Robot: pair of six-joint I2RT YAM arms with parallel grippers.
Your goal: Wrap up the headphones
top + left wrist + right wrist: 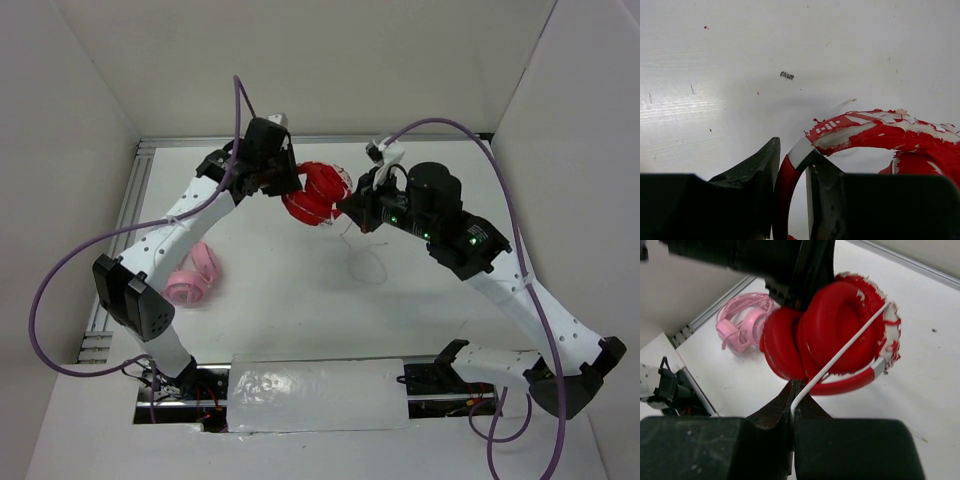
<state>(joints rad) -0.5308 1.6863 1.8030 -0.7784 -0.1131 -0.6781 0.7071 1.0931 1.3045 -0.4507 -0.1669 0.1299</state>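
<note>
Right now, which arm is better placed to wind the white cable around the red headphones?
Probably right: the right gripper is shut on the white cable, free to circle; the left gripper clamps the headband, steadying the headphones.

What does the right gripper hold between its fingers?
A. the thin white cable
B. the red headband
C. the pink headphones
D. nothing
A: in the right wrist view the right gripper is shut on the white cable, which runs from its fingertips up across the red headphones.
</note>
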